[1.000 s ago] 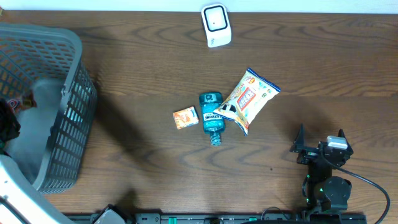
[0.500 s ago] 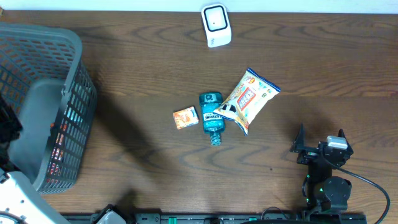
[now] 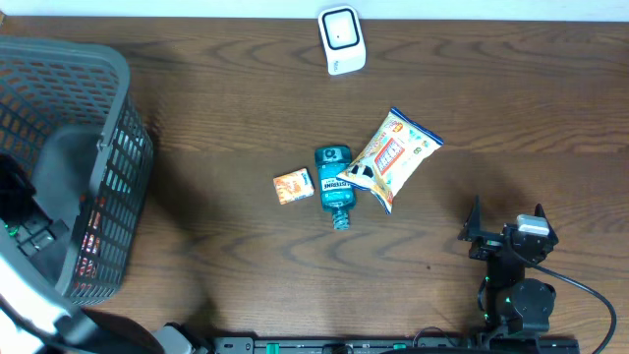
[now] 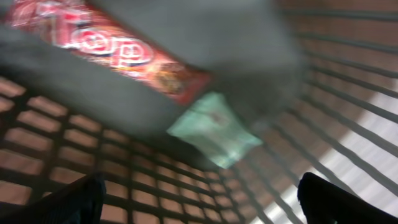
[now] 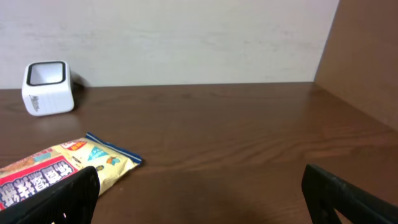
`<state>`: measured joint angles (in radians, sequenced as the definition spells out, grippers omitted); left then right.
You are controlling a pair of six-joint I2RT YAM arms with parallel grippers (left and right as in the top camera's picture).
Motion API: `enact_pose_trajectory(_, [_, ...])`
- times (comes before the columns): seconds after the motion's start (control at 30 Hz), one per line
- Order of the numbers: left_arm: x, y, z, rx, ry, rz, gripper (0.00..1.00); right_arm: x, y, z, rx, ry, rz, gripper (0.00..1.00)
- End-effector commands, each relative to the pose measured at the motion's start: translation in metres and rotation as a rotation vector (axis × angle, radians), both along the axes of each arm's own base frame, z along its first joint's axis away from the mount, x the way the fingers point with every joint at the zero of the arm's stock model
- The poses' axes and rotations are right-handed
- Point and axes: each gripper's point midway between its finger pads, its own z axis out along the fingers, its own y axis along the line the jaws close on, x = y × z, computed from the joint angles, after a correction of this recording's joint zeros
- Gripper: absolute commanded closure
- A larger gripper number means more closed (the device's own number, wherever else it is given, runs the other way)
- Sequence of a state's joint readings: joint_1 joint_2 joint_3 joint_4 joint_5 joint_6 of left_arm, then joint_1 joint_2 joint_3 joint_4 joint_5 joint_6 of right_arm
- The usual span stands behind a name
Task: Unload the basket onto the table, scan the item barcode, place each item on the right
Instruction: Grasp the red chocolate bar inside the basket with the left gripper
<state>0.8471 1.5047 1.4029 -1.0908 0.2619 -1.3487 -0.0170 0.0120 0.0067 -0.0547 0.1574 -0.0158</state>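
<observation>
Wooden counter point(image 3: 246, 256), left edge: the left hand point(image 4: 199, 202), spread empty inside the basket point(image 3: 110, 71), is best lowered further, to close on what lies there.

left gripper point(image 4: 202, 198) went from shut to wide open, nothing between its fingers now; red pack point(image 4: 118, 50), which was up by the gripper inside the basket point(image 3: 116, 147), is released and lies low against the basket wall nearest the table centre, showing through the mesh in overhead; left arm point(image 3: 34, 315) has shifted in the overhead corner
</observation>
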Motion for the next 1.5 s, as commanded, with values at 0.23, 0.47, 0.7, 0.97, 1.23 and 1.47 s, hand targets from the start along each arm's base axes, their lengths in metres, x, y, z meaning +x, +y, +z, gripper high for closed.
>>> enact_pose_trajectory(0.23, [-0.017,-0.008,-0.082,-0.26,0.283,0.081,0.01,0.0,0.0,0.0,-0.016,0.001,-0.003,0.01])
enact_pose_trajectory(0.47, [-0.031,0.0,-0.121,-0.284,0.439,0.083,0.0,0.0,0.0,0.0,-0.016,0.001,-0.003,0.01])
enact_pose_trajectory(0.7, [-0.035,-0.003,-0.151,-0.343,0.51,0.061,0.0,0.0,0.0,0.0,-0.016,0.001,-0.003,0.01])
enact_pose_trajectory(0.97, [-0.037,-0.022,-0.19,-0.432,0.612,-0.029,0.03,0.0,0.0,0.0,-0.016,0.001,-0.003,0.01])
enact_pose_trajectory(1.23, [-0.047,-0.025,-0.221,-0.367,0.754,-0.101,0.34,0.0,0.0,0.0,-0.016,0.001,-0.003,0.01])
enact_pose_trajectory(1.47, [-0.035,-0.007,-0.232,-0.218,0.753,-0.155,0.33,0.0,0.0,0.0,-0.016,0.001,-0.003,0.01])
